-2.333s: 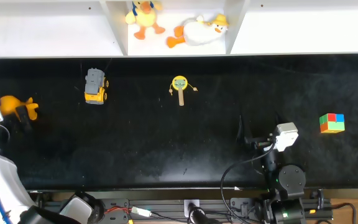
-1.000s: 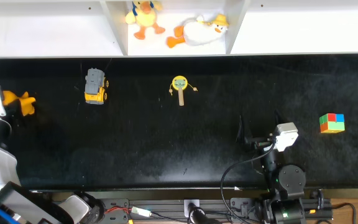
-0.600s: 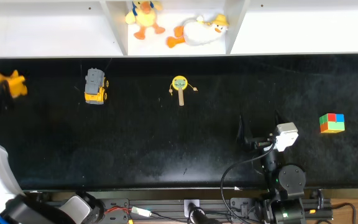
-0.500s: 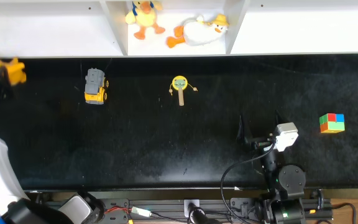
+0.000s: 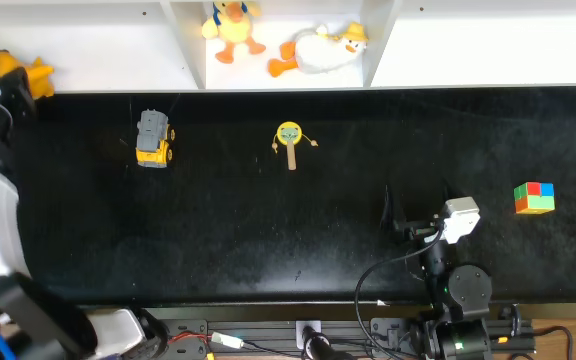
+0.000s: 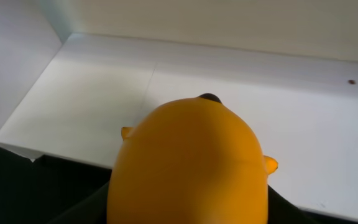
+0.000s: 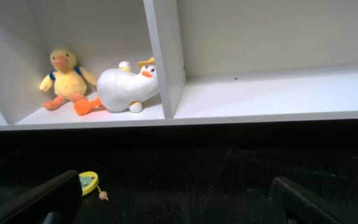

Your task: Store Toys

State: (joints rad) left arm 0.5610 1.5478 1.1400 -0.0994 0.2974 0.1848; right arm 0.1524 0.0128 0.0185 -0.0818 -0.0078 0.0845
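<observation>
Left gripper (image 5: 18, 84) clamped on orange toy (image 5: 36, 74), at front lip of shelf (image 5: 108, 60), left compartment. Wrist view: toy bulges out ahead of jaws, compartment floor (image 6: 291, 118) straight beyond it. Toy looks over lip, not inside; likely next step is carry deeper, lower, release. Toy truck (image 5: 153, 137) and rattle (image 5: 289, 141) lie in front of shelf, apart. Yellow duck (image 5: 232, 25) and white duck (image 5: 318, 50) sit in middle compartment. Right gripper (image 5: 415, 208) has jaws wide, empty, well in front of shelf. Colour cube (image 5: 534, 197) is nearest right arm.
</observation>
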